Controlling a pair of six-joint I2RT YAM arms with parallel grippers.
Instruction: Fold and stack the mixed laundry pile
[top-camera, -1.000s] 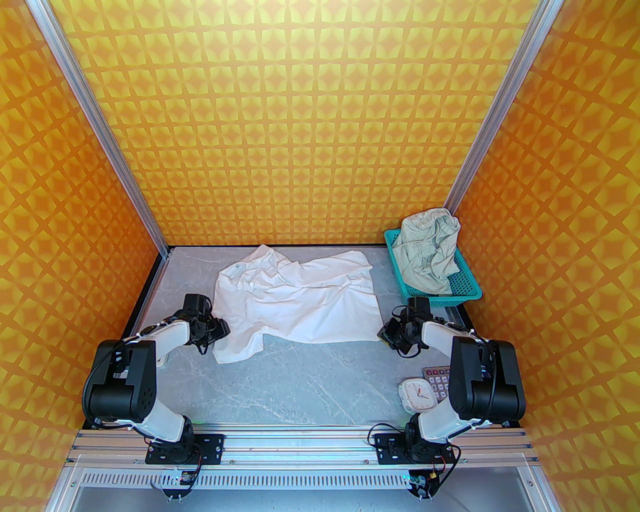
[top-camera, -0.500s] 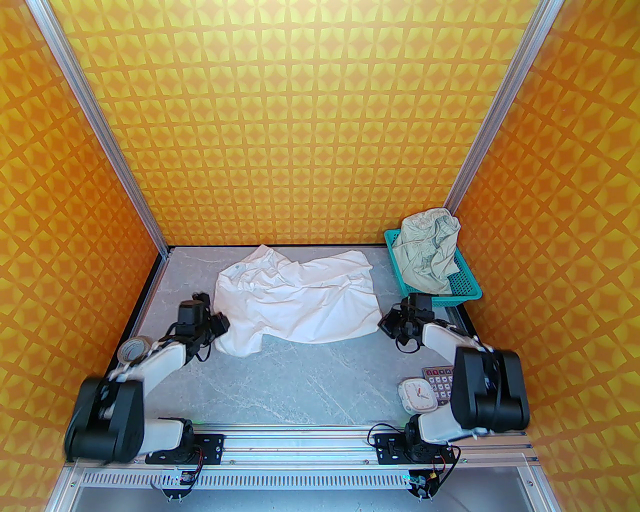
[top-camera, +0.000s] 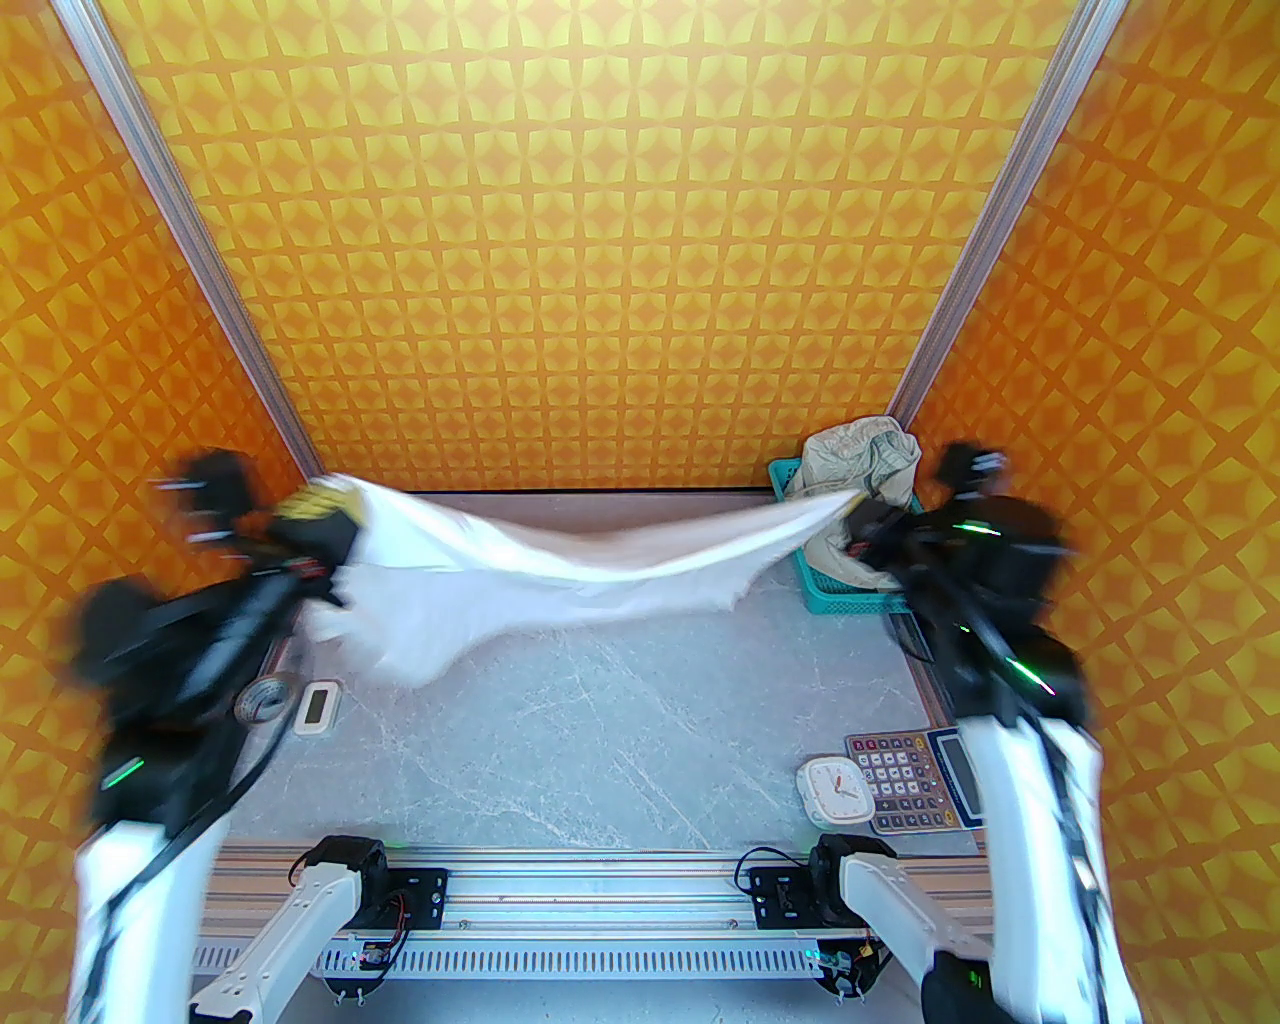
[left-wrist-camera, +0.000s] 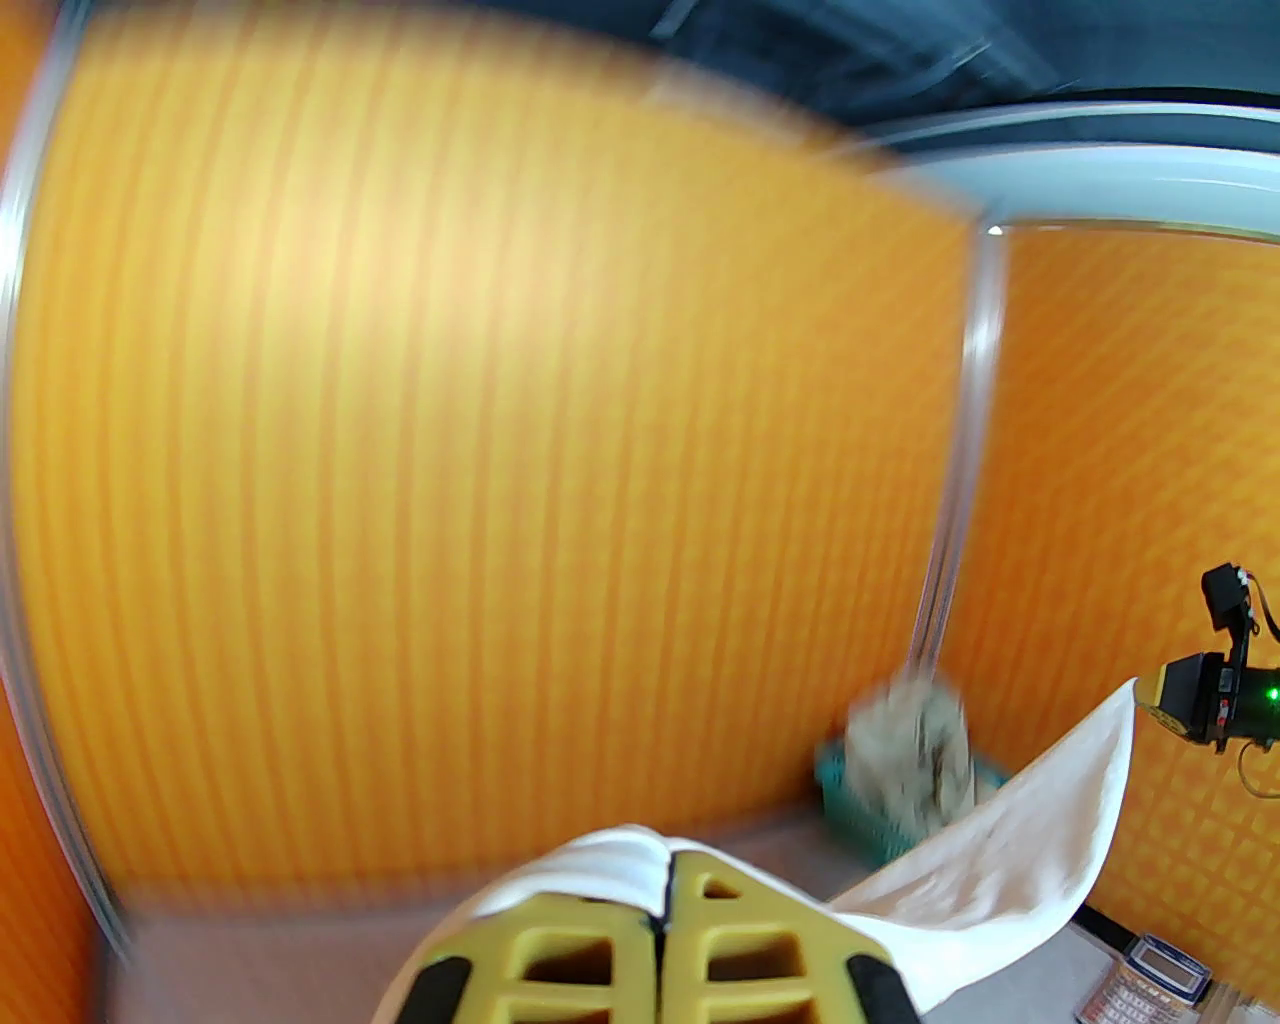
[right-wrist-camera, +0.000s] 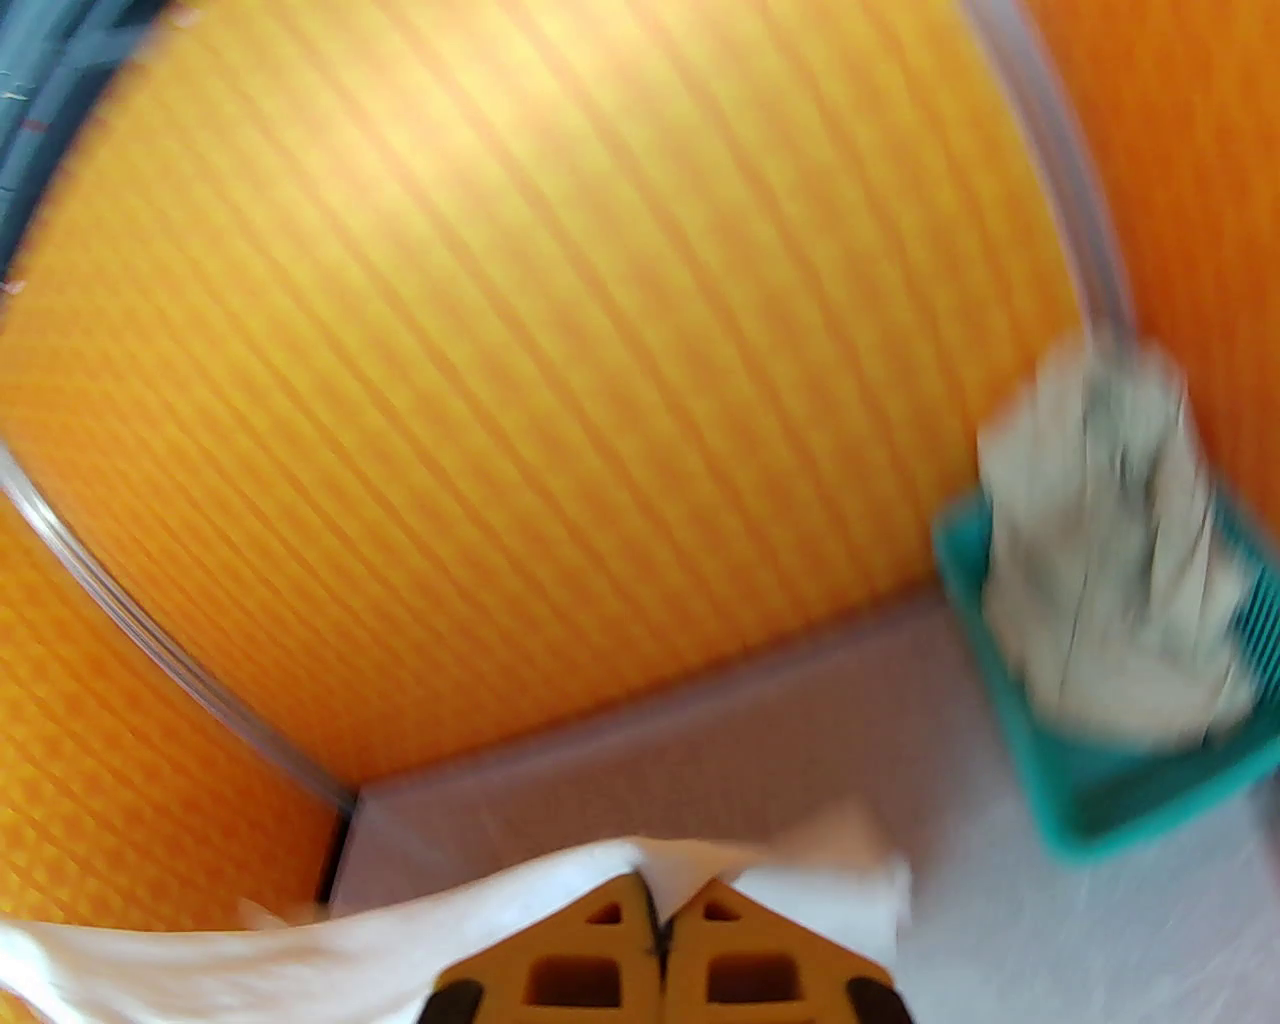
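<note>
Orange-patterned booth walls, grey marble-look table (top-camera: 600, 720). White T-shirt (top-camera: 560, 575) is off the table, strung between both arms like a hammock. It sags mid-span, with one loose flap hanging low toward the left.

Left gripper (left-wrist-camera: 667, 880) is clamped on one edge, yellow fingers pressed together with cloth bunched between them. Right gripper (right-wrist-camera: 655, 900) does the same on the opposite edge. Can't tell which parts (hem, shoulders) are pinched.

Both arms are up and spread wide. This reads as a shake-out, so the shirt can go down flat for folding. Heavy blur on both arms fits a fast swing.

Pale greenish shorts (top-camera: 865, 460) sit bunched in the teal mesh basket (top-camera: 835, 598) at the far right corner, just behind the right gripper, untouched. Neither garment is folded, so this looks early in the task.

Clutter sits at the margins: calculator (top-camera: 915, 775) and small white clock (top-camera: 835, 788) near right, tape roll (top-camera: 262, 697) and small white gadget (top-camera: 320, 705) near left.

Risk: the hanging flap tucks under on landing.
</note>
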